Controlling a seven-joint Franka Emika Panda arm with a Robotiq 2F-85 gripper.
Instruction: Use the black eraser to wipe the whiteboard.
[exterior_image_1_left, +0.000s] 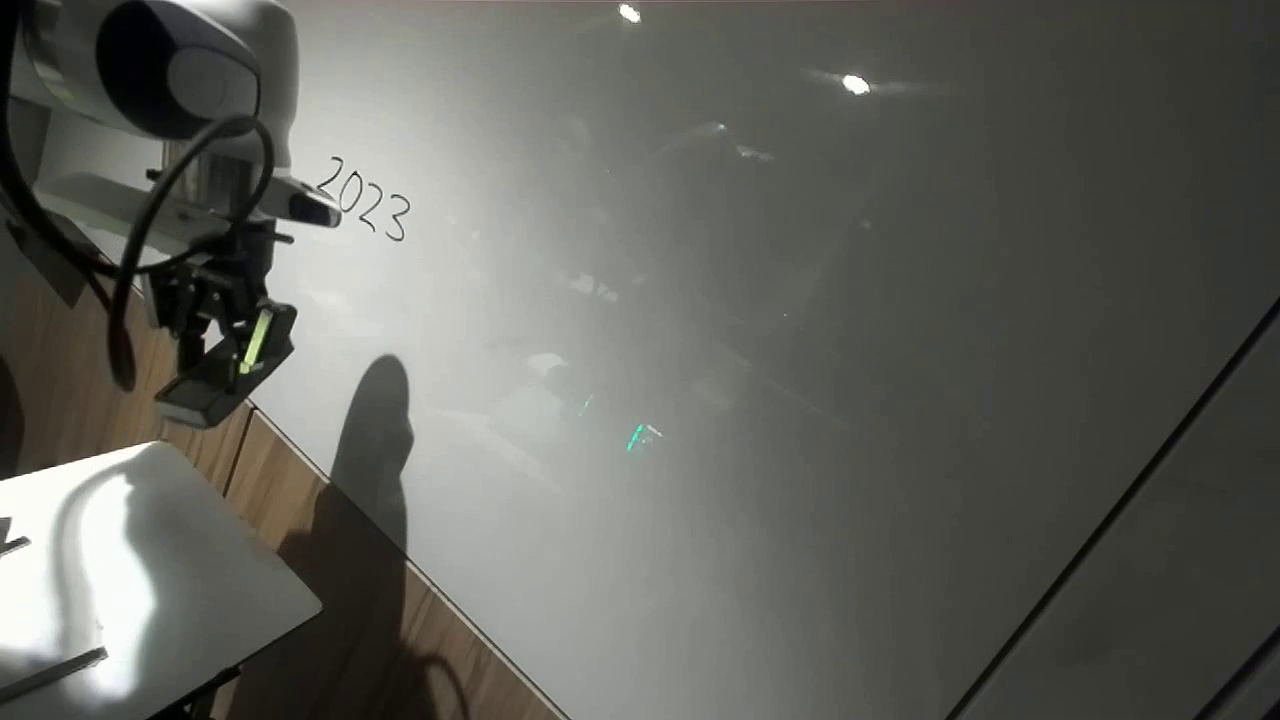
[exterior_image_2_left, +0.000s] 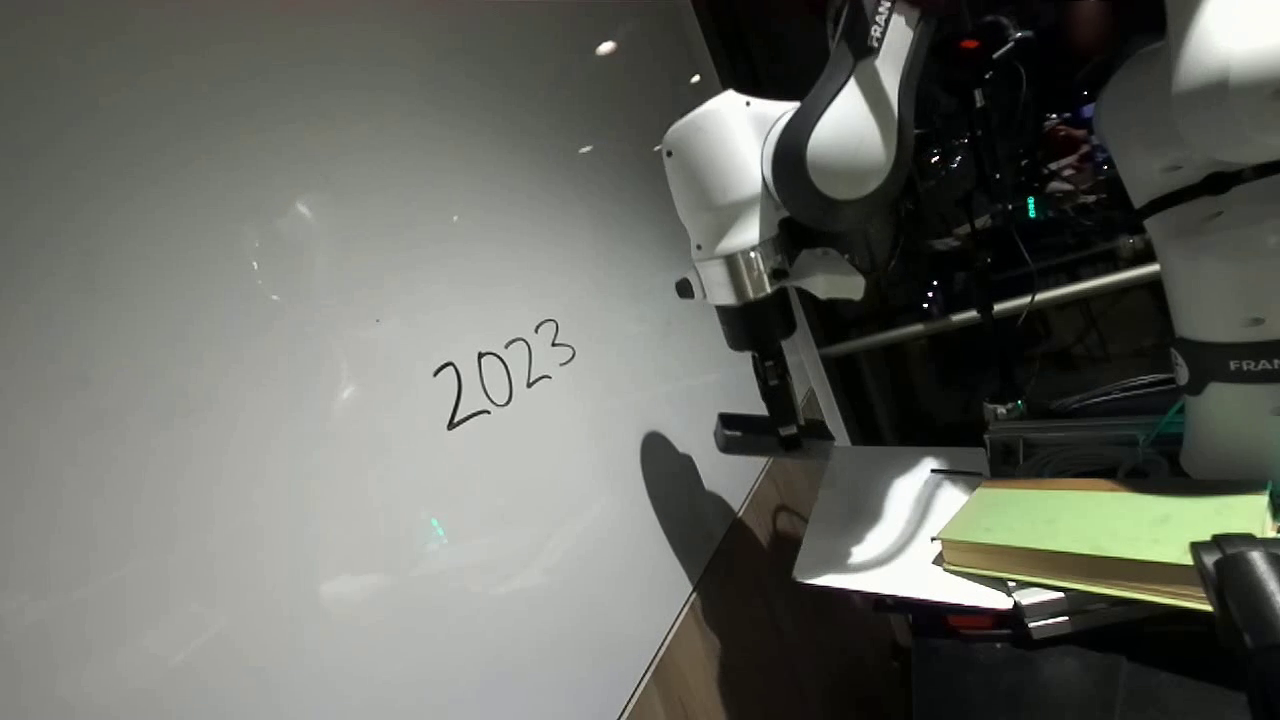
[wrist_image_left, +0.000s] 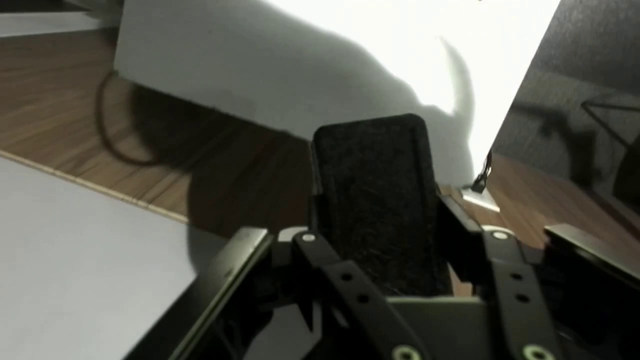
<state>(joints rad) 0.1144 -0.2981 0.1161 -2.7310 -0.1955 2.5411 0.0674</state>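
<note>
In both exterior views the white table top is struck by hard light, and a curved bright glare is spread across it. Beside the table top a brown wood-grained surface is seen, split near the table top's corner by a thin dark seam and partly covered by a broad shadow. Behind the table top, in an exterior view, a dark space is crossed by a pale rail, and a small green light is shown. Below the table top a dark grey surface is dimly lit.
</note>
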